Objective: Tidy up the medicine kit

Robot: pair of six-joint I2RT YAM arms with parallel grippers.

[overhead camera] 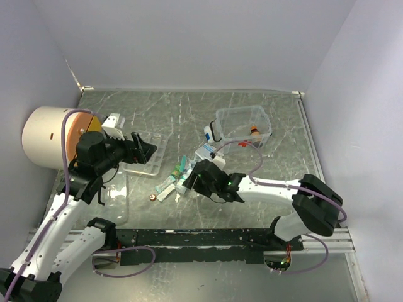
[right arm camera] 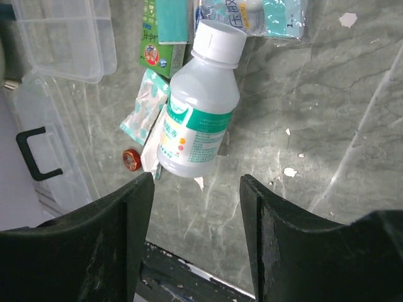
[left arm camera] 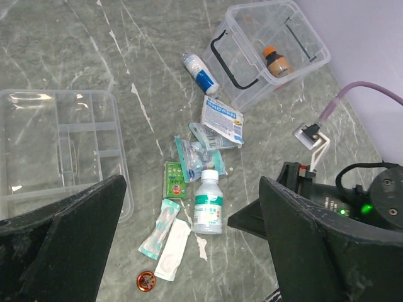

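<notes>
A white bottle with a green label (right arm camera: pixel 198 119) lies on its side on the marble table, also in the left wrist view (left arm camera: pixel 208 204). My right gripper (right arm camera: pixel 196 182) is open and empty, its fingers just short of the bottle's base; in the top view it sits at the table's middle (overhead camera: pixel 192 179). My left gripper (overhead camera: pixel 141 150) is open and empty, high above the clear compartment tray (left arm camera: pixel 56 145). Round the bottle lie a green packet (left arm camera: pixel 175 180), a teal strip (left arm camera: pixel 160 229), a white strip (left arm camera: pixel 173 248), a blue-white sachet (left arm camera: pixel 222 119) and a small red tin (left arm camera: pixel 146 280).
A clear bin with a black handle (overhead camera: pixel 220 116) stands at the back right and holds an orange-capped bottle (left arm camera: pixel 277 60). A small blue-white bottle (left arm camera: pixel 200 73) lies beside it. A clear lid (overhead camera: pixel 116 198) lies front left. A beige cylinder (overhead camera: pixel 53 135) stands far left.
</notes>
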